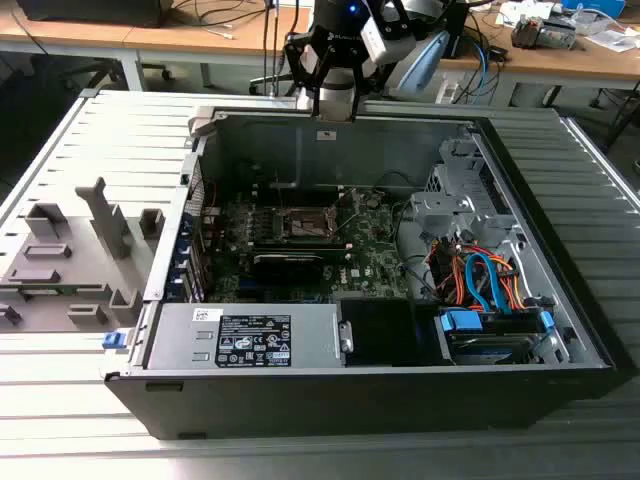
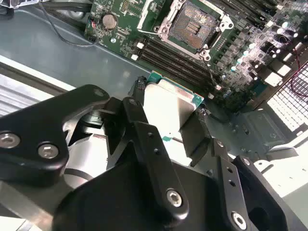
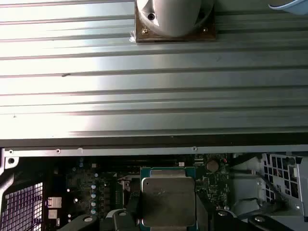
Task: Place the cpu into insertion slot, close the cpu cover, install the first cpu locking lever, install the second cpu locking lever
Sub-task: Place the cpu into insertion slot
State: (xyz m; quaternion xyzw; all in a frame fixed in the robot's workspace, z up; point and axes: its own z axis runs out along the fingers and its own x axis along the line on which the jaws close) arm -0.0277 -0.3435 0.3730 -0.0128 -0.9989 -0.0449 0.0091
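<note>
One arm (image 1: 335, 60) hangs at the exterior view's upper middle; the insertion slot (image 1: 308, 225) lies open mid-frame. In the second wrist view the claw (image 2: 168, 118) pinches the cpu (image 2: 166, 101), apart from that slot. The first wrist view shows this grip too.

Log: you have an open black computer case (image 1: 350, 405) lying on its side on the ribbed metal table (image 1: 60, 420). Inside, along the near wall in the exterior view, note the grey power supply (image 1: 250, 337) with a white label. Behind it the green motherboard (image 1: 375, 270) carries a black graphics card (image 1: 287, 266). Toward the exterior view's right you see a silver drive cage (image 1: 455, 205) above a tangle of orange and blue cables (image 1: 480, 280). On the exterior view's left, a grey fixture block (image 1: 70, 265) sits just beside the case. Wooden tables (image 1: 150, 38) run behind. In the second wrist view, a coin cell (image 2: 109, 20) lies near the long black memory slots (image 2: 173, 62).
</note>
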